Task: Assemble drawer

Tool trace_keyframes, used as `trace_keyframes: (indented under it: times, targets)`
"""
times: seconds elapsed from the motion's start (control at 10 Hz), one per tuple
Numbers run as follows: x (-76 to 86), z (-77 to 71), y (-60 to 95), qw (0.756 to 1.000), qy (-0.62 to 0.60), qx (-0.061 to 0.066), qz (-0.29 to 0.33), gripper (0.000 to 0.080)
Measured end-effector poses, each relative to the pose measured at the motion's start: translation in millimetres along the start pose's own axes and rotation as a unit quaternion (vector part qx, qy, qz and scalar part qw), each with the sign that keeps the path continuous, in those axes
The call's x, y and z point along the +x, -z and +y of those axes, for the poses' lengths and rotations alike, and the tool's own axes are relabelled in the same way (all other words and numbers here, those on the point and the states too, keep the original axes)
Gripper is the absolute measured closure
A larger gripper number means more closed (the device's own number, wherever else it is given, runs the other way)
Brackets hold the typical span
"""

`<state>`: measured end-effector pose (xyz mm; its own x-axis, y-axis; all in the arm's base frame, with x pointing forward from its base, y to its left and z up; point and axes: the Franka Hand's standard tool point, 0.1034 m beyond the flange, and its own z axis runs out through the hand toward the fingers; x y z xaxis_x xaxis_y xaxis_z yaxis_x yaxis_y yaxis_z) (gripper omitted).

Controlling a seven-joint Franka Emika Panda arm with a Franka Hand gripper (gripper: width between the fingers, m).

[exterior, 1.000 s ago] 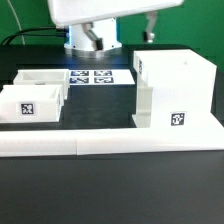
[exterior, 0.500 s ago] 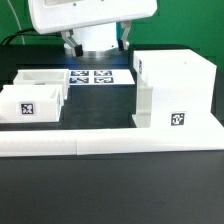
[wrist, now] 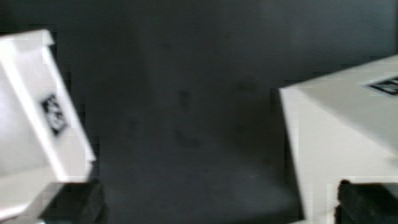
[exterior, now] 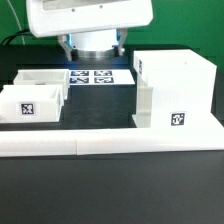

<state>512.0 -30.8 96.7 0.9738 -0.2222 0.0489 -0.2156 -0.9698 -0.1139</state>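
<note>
Saw white drawer housing (exterior: pixel 178 85) upright at exterior view's right, tag on front. At left I noted two open white trays: tagged front tray (exterior: pixel 32 105), rear tray (exterior: pixel 25 75) just behind.

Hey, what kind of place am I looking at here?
Probably a robotics test bench: a white robot arm over a black table, a marker board, and a white box with a printed tag.

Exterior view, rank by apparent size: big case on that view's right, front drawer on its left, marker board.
1. Case, clearly the largest.
2. Front drawer.
3. Marker board. It lies flat and farther back, so it may only look smaller than the drawer.
</note>
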Motion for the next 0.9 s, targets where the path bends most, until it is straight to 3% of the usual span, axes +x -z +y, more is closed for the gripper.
trace_keyframes:
  times: [0.2, 0.5, 0.9]
  targets:
    - [-9.9, 22.0, -13.0, 1.0, -0.005, -0.014, 0.01, 0.015]
    - [-18.0, 42.0, -34.5, 0.999, 0.011, -0.029, 0.014, 0.015]
    - [-13.2, 49.6, -39.2, 0.998, 0.047, -0.029, 0.007, 0.015]
